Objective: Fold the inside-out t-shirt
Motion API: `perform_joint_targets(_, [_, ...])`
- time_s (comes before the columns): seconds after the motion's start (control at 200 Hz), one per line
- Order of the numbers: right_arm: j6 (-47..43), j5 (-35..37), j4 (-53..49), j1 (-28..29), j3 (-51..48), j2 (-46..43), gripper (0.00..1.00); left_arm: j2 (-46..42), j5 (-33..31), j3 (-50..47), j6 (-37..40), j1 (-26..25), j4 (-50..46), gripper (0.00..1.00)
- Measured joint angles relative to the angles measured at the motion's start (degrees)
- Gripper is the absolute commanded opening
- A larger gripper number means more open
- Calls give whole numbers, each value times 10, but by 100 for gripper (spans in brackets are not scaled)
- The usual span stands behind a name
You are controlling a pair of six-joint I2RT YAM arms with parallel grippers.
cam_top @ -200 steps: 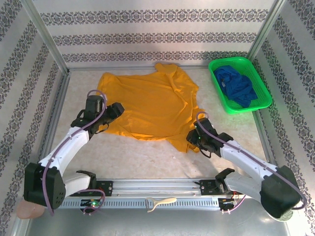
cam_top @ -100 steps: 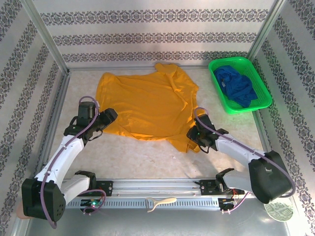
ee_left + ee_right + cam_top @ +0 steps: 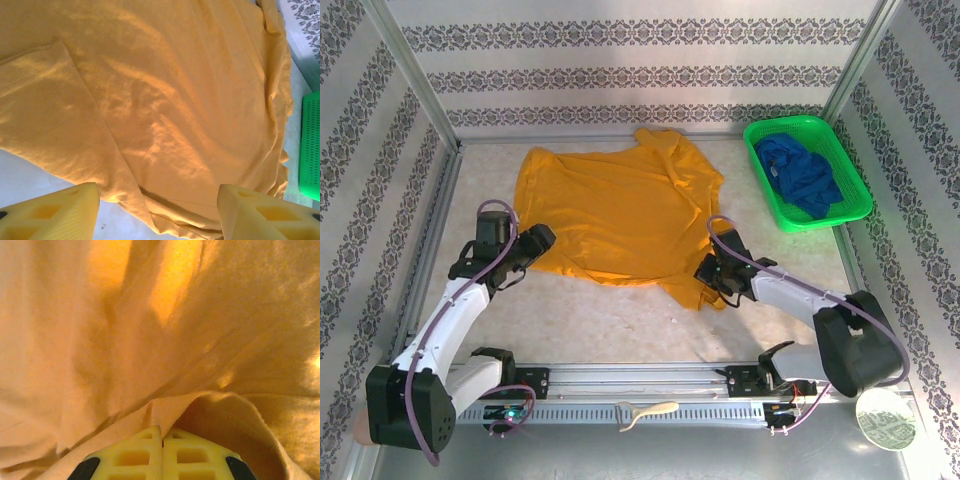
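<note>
**T-shirt pinched thinly on one side, free on the other**

T-shirt (image 3: 620, 210) lies spread on the tabletop (image 3: 620, 320) just left of the basket (image 3: 763, 180). It is mostly flat, but rumpled along the edge that faces the basket.

The right pincer (image 3: 708, 272) is at the sleeve closest to the basket's near end. Its fingers (image 3: 135, 457) are pressed together, with a lip of cloth caught at the very tips. The left pincer (image 3: 535, 243) is at the shirt edge farthest from the basket. It stands wide over the cloth beside a sleeve seam, with nothing between its fingers.

- **Slipping grip:** The right bite looks shallow, so a quick lift or a long pull could draw the hem out of the tips and drop the corner.
- **One layer only:** I cannot tell whether both layers are caught. If only one is, the layers would part and the fold would bunch.
- **Uneven pull:** If the right arm pulls before the left pincer closes, the whole shirt would likely drag and skew instead of folding.
- **Wrong hold on the far side:** The left pincer could close on the sleeve fold rather than the hem, giving a crooked crease.
- **Snagging:** A pull toward the basket may snag cloth on its rim.
</note>
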Motion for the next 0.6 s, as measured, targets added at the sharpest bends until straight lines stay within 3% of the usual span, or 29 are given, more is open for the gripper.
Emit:
perform_joint_targets(0.175, [16,-2,-37,27,-20,-138,0,-4,1,-22,-2,36,-4,69])
perform_joint_targets(0.42, [140,32,-128,161,-153,-398,0,-3,-1,-71,-3,103,-14,70])
perform_joint_targets(0.6, [241,70,-185,254,-218,-463,0,29,-3,-73,10,142,-14,72])
